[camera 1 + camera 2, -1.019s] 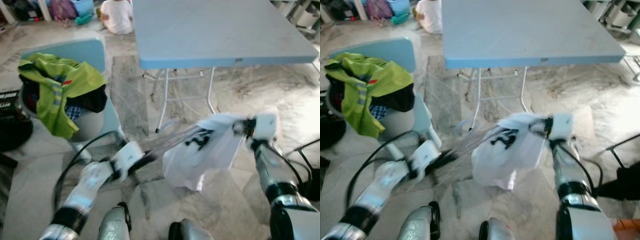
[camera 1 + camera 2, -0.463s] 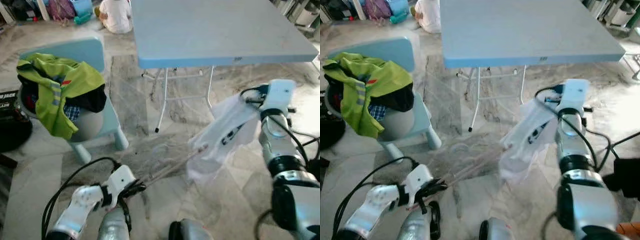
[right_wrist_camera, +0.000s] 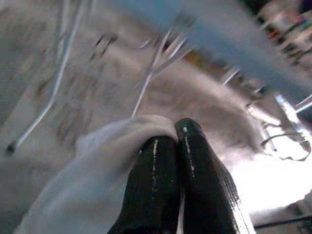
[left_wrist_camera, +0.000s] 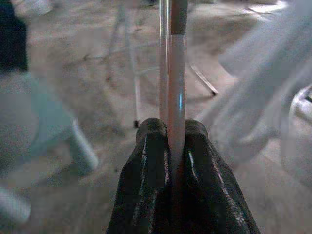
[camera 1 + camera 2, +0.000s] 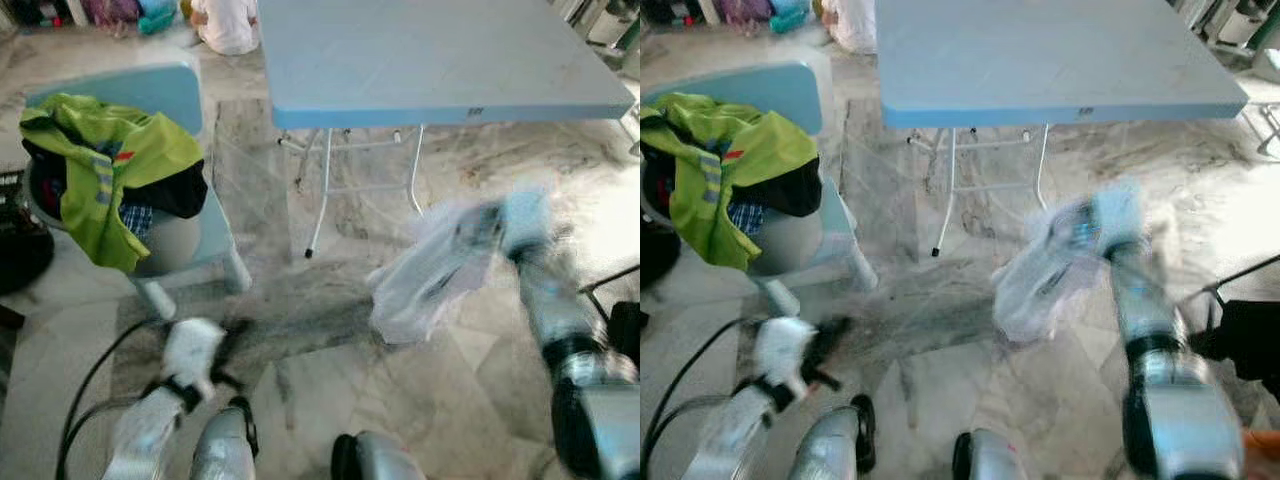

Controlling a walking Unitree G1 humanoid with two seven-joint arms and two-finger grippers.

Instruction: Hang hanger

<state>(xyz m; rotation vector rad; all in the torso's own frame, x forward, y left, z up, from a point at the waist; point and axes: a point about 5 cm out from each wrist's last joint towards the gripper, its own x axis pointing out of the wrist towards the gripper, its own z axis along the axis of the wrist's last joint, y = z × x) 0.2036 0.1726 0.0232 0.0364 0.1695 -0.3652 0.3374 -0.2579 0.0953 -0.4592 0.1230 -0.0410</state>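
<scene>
On the far left a blue chair (image 5: 185, 100) holds a pile of clothes (image 5: 105, 170). Near it, low on the left, the left gripper (image 4: 168, 134) is clamped on the hanger (image 4: 176, 78), a thin pale rod. Behind stands a blue table (image 5: 430, 60). On the right, the right gripper (image 3: 173, 134) pinches a white cloth (image 5: 430, 275) above the marble floor (image 5: 300, 370)

Grey marbled floor (image 5: 450, 400) under a blue folding table (image 5: 430, 60) and a clothes-draped blue chair (image 5: 190, 230).
</scene>
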